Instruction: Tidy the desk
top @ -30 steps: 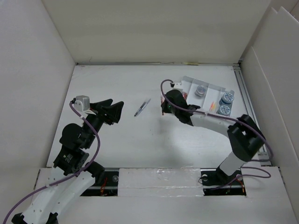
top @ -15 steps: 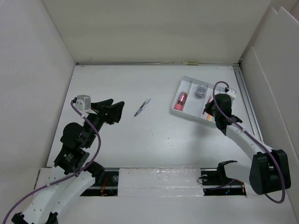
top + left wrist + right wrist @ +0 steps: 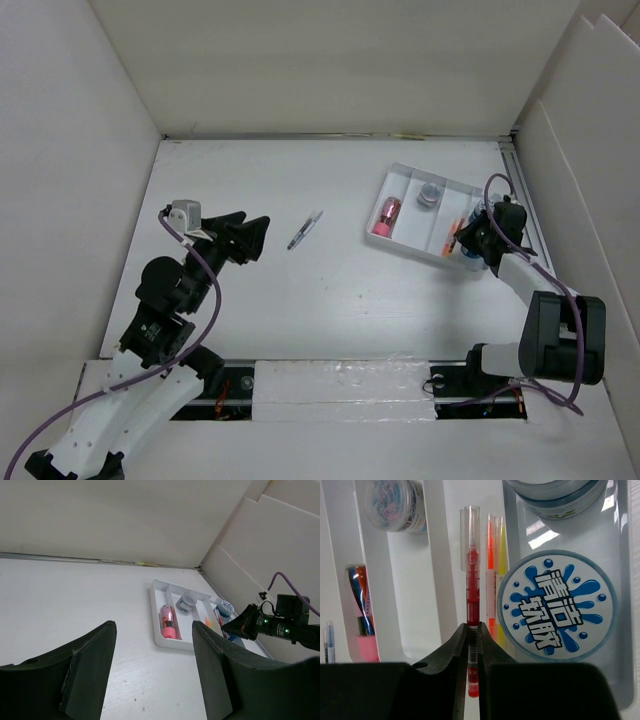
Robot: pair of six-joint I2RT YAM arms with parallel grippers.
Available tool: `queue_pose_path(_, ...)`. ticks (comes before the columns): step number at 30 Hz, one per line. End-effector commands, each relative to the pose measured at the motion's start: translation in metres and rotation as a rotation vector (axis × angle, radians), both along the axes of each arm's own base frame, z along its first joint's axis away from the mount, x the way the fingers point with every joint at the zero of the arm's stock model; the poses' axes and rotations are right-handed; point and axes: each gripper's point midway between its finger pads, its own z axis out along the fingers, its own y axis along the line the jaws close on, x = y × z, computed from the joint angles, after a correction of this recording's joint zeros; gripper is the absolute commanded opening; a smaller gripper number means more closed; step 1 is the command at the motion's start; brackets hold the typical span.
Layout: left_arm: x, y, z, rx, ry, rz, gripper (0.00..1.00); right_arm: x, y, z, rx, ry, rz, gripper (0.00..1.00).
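Two tins (image 3: 557,605) beside right hand (image 3: 473,629) gripping pen (image 3: 472,592).

You are looking at a staged robot test cell rather than a lived-in office: a white desk (image 3: 250,300) boxed in by plain panel walls (image 3: 320,60), the left arm (image 3: 160,300) and right arm (image 3: 520,278) bolted at its near edge, with only two loose pens and a filled compartmented tray (image 3: 404,246) for props.

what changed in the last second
The right tool, shut on a red pen, swung right from the middle of the desk to over the right end of the tray. The left tool, open, and the loose pens stayed put.
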Motion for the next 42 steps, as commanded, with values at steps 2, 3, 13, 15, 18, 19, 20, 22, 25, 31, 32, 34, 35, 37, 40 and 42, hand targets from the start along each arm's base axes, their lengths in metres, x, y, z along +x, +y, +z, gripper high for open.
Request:
queue_pose_path(2, 0.0, -0.002, 0.012, -0.02, -0.04, -0.012, 0.58, 0.02, 0.009, 0.025, 0.019, -0.101, 0.073, 0.15)
queue_pose_path(3, 0.0, -0.001, 0.013, -0.023, -0.042, -0.006, 0.58, 0.022, 0.008, 0.027, 0.019, -0.109, 0.07, 0.2)
queue_pose_path(13, 0.003, -0.003, 0.01, -0.014, -0.031, -0.004, 0.58, 0.03, 0.043, 0.069, -0.057, -0.23, 0.108, 0.45)
queue_pose_path(15, 0.003, -0.005, 0.01, -0.014, -0.028, -0.015, 0.58, 0.03, 0.076, 0.078, -0.083, -0.259, 0.186, 0.4)
queue_pose_path(18, 0.001, -0.003, 0.012, -0.019, -0.037, -0.009, 0.58, 0.036, 0.13, 0.08, -0.083, -0.276, 0.313, 0.05)
queue_pose_path(19, 0.003, -0.002, 0.012, -0.019, -0.035, -0.001, 0.58, 0.028, 0.17, 0.076, -0.072, -0.268, 0.411, 0.0)
queue_pose_path(20, 0.004, -0.004, 0.01, -0.013, -0.026, -0.003, 0.58, 0.027, 0.191, 0.07, -0.072, -0.251, 0.462, 0.0)
queue_pose_path(22, 0.004, -0.006, 0.008, -0.008, -0.021, -0.016, 0.58, 0.026, 0.246, 0.055, -0.102, -0.211, 0.56, 0.0)
queue_pose_path(25, 0.003, -0.003, 0.011, -0.015, -0.032, -0.003, 0.58, 0.028, 0.297, 0.034, -0.141, -0.162, 0.621, 0.03)
queue_pose_path(31, 0.002, -0.004, 0.01, -0.016, -0.034, -0.013, 0.58, 0.028, 0.369, 0.023, -0.243, -0.151, 0.644, 0.42)
queue_pose_path(32, 0.002, -0.003, 0.011, -0.017, -0.037, -0.009, 0.58, 0.027, 0.371, 0.003, -0.282, -0.1, 0.645, 0.44)
queue_pose_path(34, 0.003, -0.002, 0.011, -0.016, -0.033, 0.001, 0.58, 0.032, 0.381, 0.002, -0.296, -0.084, 0.65, 0.47)
queue_pose_path(35, 0.004, -0.003, 0.01, -0.013, -0.03, -0.004, 0.58, 0.033, 0.382, -0.011, -0.311, -0.061, 0.652, 0.48)
queue_pose_path(37, 0.002, -0.004, 0.01, -0.014, -0.033, -0.011, 0.58, 0.037, 0.384, -0.015, -0.317, -0.054, 0.645, 0.48)
queue_pose_path(40, 0.001, -0.001, 0.013, -0.021, -0.041, -0.002, 0.58, 0.041, 0.386, -0.021, -0.323, -0.043, 0.632, 0.48)
queue_pose_path(42, 0.003, -0.005, 0.01, -0.014, -0.03, -0.012, 0.58, 0.048, 0.384, -0.023, -0.326, -0.04, 0.614, 0.47)
